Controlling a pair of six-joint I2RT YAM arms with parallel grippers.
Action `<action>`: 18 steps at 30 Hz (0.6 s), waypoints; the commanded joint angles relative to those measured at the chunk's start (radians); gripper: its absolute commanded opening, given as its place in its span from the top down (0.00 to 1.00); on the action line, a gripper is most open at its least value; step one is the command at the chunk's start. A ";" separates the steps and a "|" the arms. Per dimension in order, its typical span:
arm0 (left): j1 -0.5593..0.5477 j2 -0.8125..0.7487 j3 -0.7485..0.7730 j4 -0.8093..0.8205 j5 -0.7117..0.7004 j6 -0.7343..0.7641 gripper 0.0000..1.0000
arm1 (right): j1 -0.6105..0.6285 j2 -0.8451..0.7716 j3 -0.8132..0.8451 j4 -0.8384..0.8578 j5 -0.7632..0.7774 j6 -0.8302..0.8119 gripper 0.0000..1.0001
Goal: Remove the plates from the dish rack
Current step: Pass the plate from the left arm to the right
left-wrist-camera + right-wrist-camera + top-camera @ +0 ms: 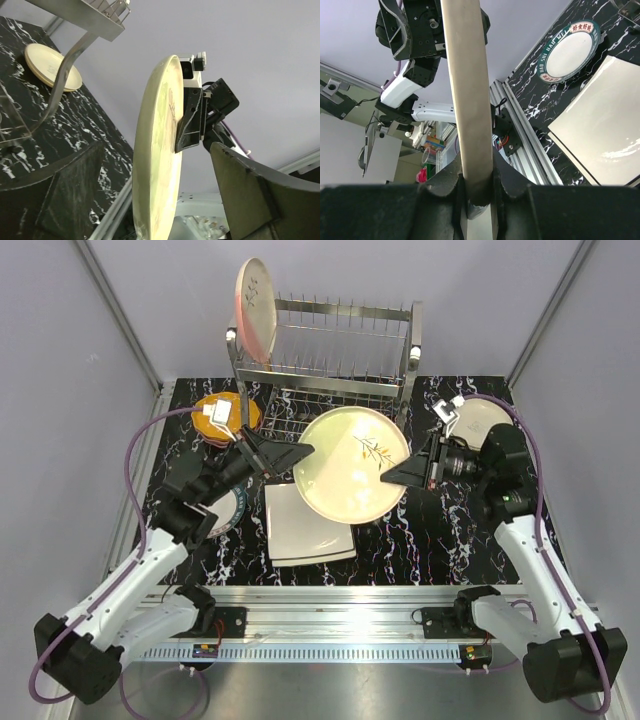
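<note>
Cream round plate (pixel 352 462) is held up off the bench (pixel 430 540), just near of the dish rack (pixel 340 350), partly over the square plate (pixel 300 530). Right gripper (pixel 395 478) jaws pinch its right rim. Left gripper (pixel 295 455) jaws are spread either side of the left rim, not clamped as far as I can see. Looks like a handover, so I'd move the left away next. Pink-and-cream plate (pixel 253 305) sits in the rack's top tier, far left
</note>
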 commanded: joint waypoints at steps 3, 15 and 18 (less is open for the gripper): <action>0.015 -0.073 0.031 -0.117 -0.056 0.142 0.03 | -0.026 -0.082 -0.011 -0.002 -0.061 -0.012 1.00; 0.017 -0.193 0.060 -0.410 -0.224 0.378 0.01 | -0.058 -0.129 -0.095 -0.029 -0.113 0.002 1.00; 0.018 -0.223 0.065 -0.459 -0.260 0.424 0.01 | -0.067 -0.134 -0.107 -0.027 -0.121 0.019 1.00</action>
